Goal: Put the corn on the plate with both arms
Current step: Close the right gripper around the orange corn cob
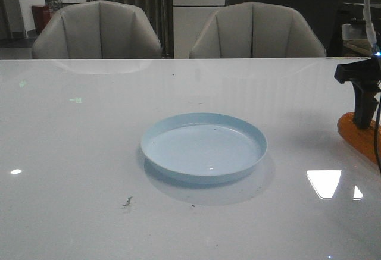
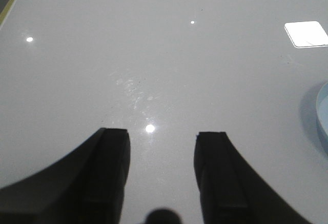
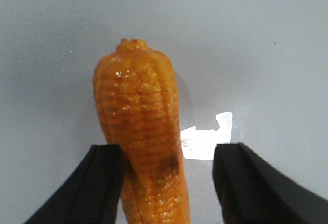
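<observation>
Front view: the pale blue plate is seen at the centre of the frame on the glossy white table, with nothing lying in it. The right gripper is seen at the right edge of the frame, lowered onto the orange corn, which lies on the table well apart from the plate and is cut off by the frame edge. Two grey chairs are noted across the top of the frame, behind the table. Left wrist view: the left gripper is seen with its fingers spread wide over bare table, nothing between them; a sliver of the plate is noted at the right edge of the frame. Right wrist view: the right gripper is seen with its jaws wide apart. The corn stands between them, close against the finger at lower left of the frame, with a clear gap to the other; whether that finger touches the cob cannot be told.
</observation>
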Tool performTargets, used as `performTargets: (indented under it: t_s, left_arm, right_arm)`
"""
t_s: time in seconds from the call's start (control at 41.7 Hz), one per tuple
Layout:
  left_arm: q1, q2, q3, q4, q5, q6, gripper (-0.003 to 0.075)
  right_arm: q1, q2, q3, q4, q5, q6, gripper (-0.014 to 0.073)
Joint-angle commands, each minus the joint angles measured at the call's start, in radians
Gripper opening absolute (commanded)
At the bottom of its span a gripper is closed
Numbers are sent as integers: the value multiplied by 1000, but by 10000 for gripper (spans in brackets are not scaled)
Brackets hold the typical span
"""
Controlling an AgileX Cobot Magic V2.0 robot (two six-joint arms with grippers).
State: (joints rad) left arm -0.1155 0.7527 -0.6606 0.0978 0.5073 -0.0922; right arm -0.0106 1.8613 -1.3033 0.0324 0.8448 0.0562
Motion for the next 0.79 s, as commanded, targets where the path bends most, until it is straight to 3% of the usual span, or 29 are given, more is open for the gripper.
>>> performTargets:
  t_s: [0.0,0.552,0.768]
  left_arm:
    - [-3,-3,-29,8,-82,-9,372]
    - [-3,-3,-29,11,-82,-9,372]
    - [-3,-3,-29,11,-82,-9,372]
  right_arm:
    - [3,-29,-32,21,-2,-9,490]
    - [12,47,-32,31,-33,-10,485]
    - [13,44,-97,31,24,-27,336]
